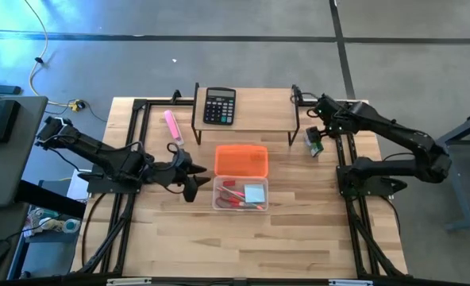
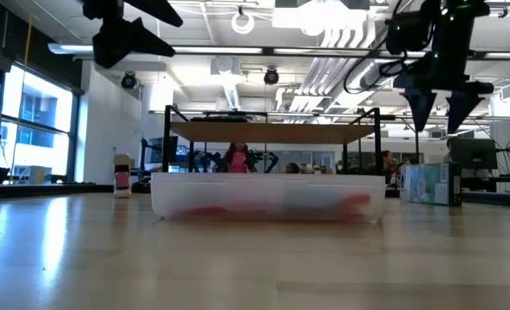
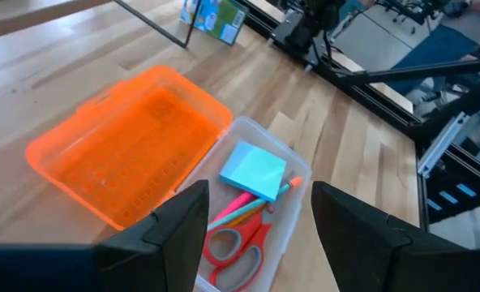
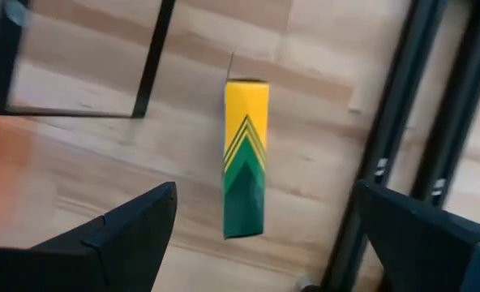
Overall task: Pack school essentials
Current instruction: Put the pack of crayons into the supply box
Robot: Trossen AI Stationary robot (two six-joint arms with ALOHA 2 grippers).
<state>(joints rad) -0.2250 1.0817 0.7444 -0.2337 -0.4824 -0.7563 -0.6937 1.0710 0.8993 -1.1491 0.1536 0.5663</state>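
From above, the wooden table [image 1: 283, 238] carries a clear box [image 1: 240, 195] near its middle, with its orange lid [image 1: 240, 160] folded back touching the box at 12 o'clock. Inside lie the red-handled scissors [image 1: 233, 197], a light-blue sticky-note pad [image 1: 255, 193] and thin pens. The left claw [image 1: 192, 179] hangs just beside the box at 9 o'clock, released and empty. The right claw [image 1: 317, 140] hovers near the table's 2 o'clock area over a small green-and-yellow pack [image 1: 315, 148], fingers spread, holding nothing. A black calculator [image 1: 219, 106] sits on a low shelf [image 1: 279, 107] at 12 o'clock, a pink stapler [image 1: 172, 126] at 10 o'clock from the box. The low view shows the box [image 2: 268, 196] standing on the table with red shapes blurred inside, both claws raised above it. The left wrist view shows pad [image 3: 253, 170], scissors [image 3: 238, 247] and pens [image 3: 248, 207] in the box beside the lid [image 3: 126, 154]. The right wrist view shows the pack [image 4: 246, 158] standing on edge on the table between the spread fingers [image 4: 118, 239], untouched.
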